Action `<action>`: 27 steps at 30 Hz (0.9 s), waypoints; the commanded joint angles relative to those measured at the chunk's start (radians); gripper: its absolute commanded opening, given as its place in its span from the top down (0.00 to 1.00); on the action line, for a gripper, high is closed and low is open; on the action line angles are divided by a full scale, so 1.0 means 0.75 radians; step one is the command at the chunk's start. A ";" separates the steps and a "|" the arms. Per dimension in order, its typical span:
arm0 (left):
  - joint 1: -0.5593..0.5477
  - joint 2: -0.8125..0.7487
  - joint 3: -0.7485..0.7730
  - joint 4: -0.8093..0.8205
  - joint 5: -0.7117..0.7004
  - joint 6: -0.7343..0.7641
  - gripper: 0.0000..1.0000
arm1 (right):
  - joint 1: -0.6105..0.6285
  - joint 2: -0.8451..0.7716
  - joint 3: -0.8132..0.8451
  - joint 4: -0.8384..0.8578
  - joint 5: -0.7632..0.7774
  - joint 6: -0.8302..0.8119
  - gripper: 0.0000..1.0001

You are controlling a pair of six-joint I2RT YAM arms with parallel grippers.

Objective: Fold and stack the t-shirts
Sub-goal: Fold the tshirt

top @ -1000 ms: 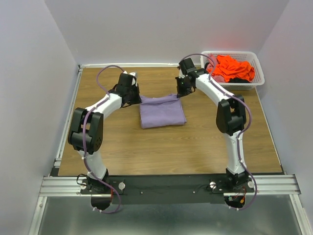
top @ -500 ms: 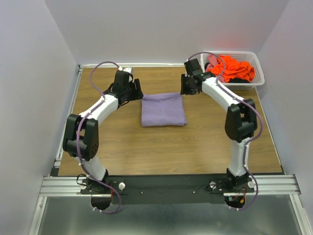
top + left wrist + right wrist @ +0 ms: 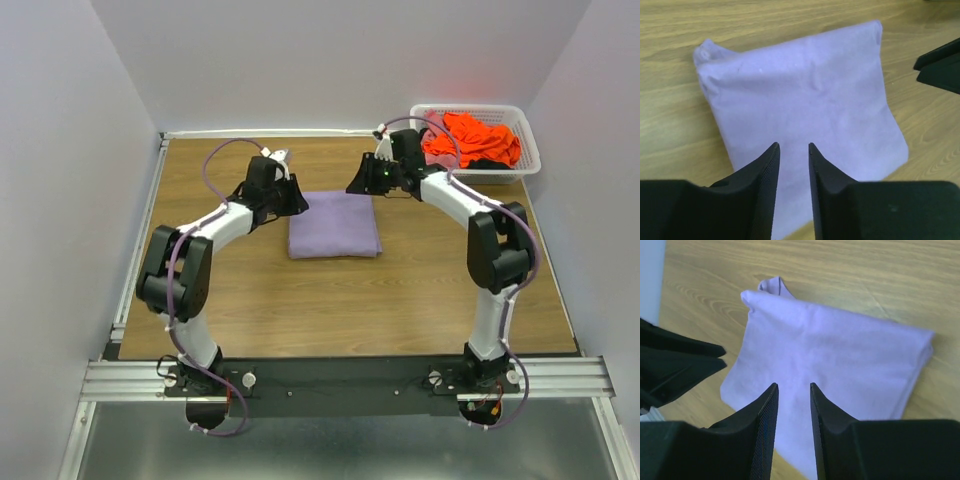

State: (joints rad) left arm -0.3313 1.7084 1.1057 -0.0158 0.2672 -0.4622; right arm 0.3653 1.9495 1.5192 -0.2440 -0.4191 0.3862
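The lavender t-shirt point(image 3: 334, 224) lay folded into a compact, roughly square packet, flat on the wooden table point(image 3: 400, 300), a little beyond the table's middle and between the 2 arms; its edges looked fairly even, though a small bit of fabric poked out at 1 corner in the right wrist view.

The left gripper point(image 3: 294, 200) sat at the packet's far left corner, pointing inward across the cloth; in its wrist view its 2 fingers point(image 3: 769, 170) stood apart with a narrow gap, purple fabric showing through the gap and nothing pinched between them.

The right gripper point(image 3: 360, 185) sat at the packet's far right corner, angled toward the left one; its 2 fingers point(image 3: 768, 410) were likewise parted by a narrow gap, with only the shirt's surface visible below and nothing held.

Each wrist view caught the other gripper's dark fingertips at the frame edge, on the opposite side of the shirt; neither gripper's tips touched the cloth.

In the far right corner of the table stood a white basket point(image 3: 530, 165); a crumpled orange t-shirt point(image 3: 480, 138) was heaped inside it, well apart from the folded one.
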 commanded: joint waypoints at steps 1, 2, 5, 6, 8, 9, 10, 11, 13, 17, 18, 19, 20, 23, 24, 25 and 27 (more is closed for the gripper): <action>0.012 0.166 0.102 0.140 0.079 -0.014 0.65 | -0.059 0.161 0.038 0.239 -0.306 0.111 0.62; 0.018 0.245 0.171 0.140 0.079 -0.018 0.69 | -0.078 0.237 0.062 0.260 -0.329 0.135 0.64; 0.051 0.403 0.297 0.138 0.094 -0.044 0.72 | -0.108 0.358 0.122 0.301 -0.294 0.170 0.65; 0.061 0.442 0.325 0.136 0.098 -0.046 0.72 | -0.115 0.386 0.132 0.309 -0.282 0.178 0.65; 0.086 0.540 0.413 0.109 0.112 -0.055 0.72 | -0.135 0.438 0.163 0.313 -0.251 0.193 0.65; 0.092 0.569 0.440 0.101 0.120 -0.057 0.72 | -0.139 0.464 0.173 0.313 -0.237 0.195 0.65; 0.100 0.595 0.485 0.091 0.128 -0.057 0.72 | -0.153 0.497 0.185 0.313 -0.213 0.191 0.65; 0.102 0.628 0.503 0.083 0.137 -0.057 0.72 | -0.164 0.507 0.202 0.313 -0.192 0.191 0.65; 0.106 0.643 0.528 0.074 0.143 -0.061 0.72 | -0.170 0.508 0.216 0.313 -0.196 0.203 0.65; 0.119 0.586 0.532 0.058 0.169 -0.053 0.66 | -0.176 0.385 0.188 0.313 -0.225 0.223 0.64; 0.121 0.533 0.530 0.044 0.153 -0.047 0.63 | -0.174 0.348 0.173 0.313 -0.233 0.229 0.64; 0.119 0.504 0.526 0.033 0.147 -0.038 0.61 | -0.174 0.313 0.131 0.313 -0.263 0.238 0.63; 0.119 0.437 0.502 0.027 0.153 -0.038 0.56 | -0.174 0.242 0.106 0.349 -0.292 0.260 0.60; 0.110 0.263 0.391 0.035 0.173 -0.044 0.51 | -0.170 0.140 -0.064 0.486 -0.474 0.387 0.56; 0.096 0.214 0.353 0.041 0.171 -0.044 0.51 | -0.166 0.081 -0.119 0.548 -0.577 0.427 0.55; 0.090 0.167 0.310 0.048 0.173 -0.040 0.50 | -0.162 0.046 -0.243 0.672 -0.621 0.515 0.52; 0.070 0.036 0.179 0.056 0.200 -0.030 0.50 | -0.154 -0.008 -0.370 0.817 -0.705 0.614 0.50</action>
State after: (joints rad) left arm -0.2546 1.8942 1.3373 0.0139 0.3668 -0.5014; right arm 0.2390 2.0113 1.3838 0.1474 -0.7578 0.6846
